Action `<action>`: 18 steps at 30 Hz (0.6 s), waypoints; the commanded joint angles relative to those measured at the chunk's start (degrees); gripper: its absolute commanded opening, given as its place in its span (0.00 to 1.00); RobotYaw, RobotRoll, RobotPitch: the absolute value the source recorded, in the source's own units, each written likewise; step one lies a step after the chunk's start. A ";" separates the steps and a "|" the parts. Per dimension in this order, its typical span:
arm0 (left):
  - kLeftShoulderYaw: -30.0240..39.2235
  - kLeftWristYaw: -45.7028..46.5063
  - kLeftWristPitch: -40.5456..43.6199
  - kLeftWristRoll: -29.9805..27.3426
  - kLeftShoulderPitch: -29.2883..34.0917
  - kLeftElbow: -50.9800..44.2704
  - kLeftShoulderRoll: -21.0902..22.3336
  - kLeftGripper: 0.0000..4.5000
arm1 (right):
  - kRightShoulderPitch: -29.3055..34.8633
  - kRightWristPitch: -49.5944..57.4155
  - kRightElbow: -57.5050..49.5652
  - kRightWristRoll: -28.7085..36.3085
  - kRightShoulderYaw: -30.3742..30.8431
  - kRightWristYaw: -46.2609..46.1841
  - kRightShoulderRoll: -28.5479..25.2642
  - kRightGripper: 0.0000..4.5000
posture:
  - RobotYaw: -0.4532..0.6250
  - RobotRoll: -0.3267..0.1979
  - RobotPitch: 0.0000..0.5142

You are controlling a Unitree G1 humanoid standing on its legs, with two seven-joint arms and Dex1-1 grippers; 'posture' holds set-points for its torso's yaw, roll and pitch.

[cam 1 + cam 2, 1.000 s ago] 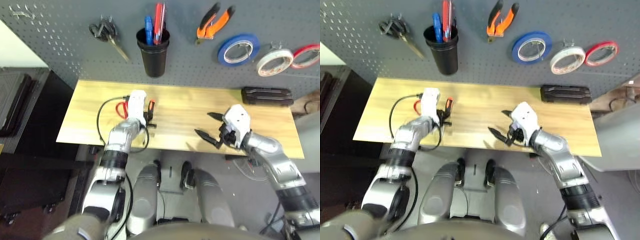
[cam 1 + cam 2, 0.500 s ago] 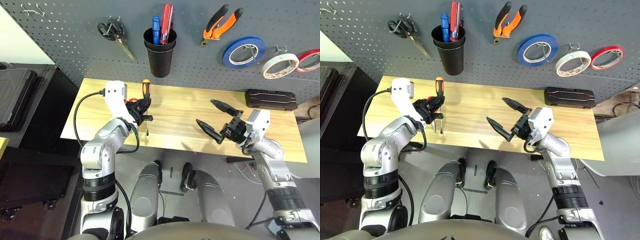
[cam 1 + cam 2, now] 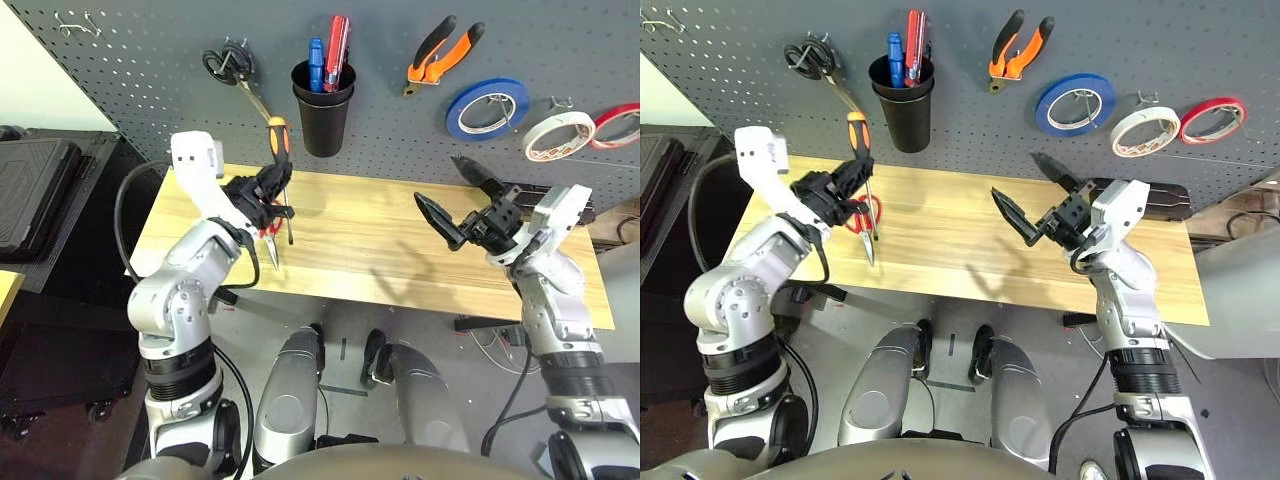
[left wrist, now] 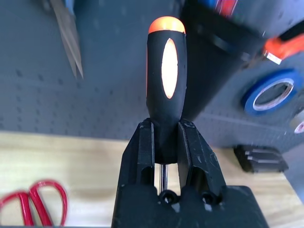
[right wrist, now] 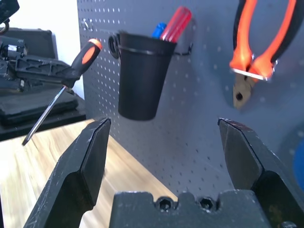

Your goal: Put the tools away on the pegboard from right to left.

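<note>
Left wrist view: screwdriver (image 4: 166, 90) upright, handle up, left fingers (image 4: 137, 156) closed around it.

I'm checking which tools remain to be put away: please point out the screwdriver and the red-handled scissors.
Screwdriver (image 4: 166, 76): left wrist view, on its handle.
Red-handled scissors (image 3: 868, 247): right eye view, on the blades.

From here I see a round blue tape roll (image 3: 462, 122) and a red tape roll (image 3: 599, 138) up on hooks, dark grey-handled metal scissors (image 3: 242, 78) hanging too, and a long black plastic case (image 3: 1166, 202) lying on the pale wooden table (image 3: 350, 245).
</note>
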 commanded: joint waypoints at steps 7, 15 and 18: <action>5.16 5.20 1.32 -7.99 -10.75 -1.14 2.69 0.11 | -0.08 3.42 -3.69 1.97 -0.38 0.27 -0.71 1.00 | 0.66 0.62 0.36; 6.19 11.32 -1.82 -11.20 -23.91 4.65 0.95 0.11 | 0.03 4.73 -3.86 1.73 -0.40 0.02 -1.20 1.00 | 0.64 0.62 0.36; 6.56 12.61 -5.35 -10.92 -28.40 8.71 0.30 0.11 | 0.18 4.59 -3.96 1.41 -0.31 -0.21 -1.10 1.00 | 0.64 0.62 0.35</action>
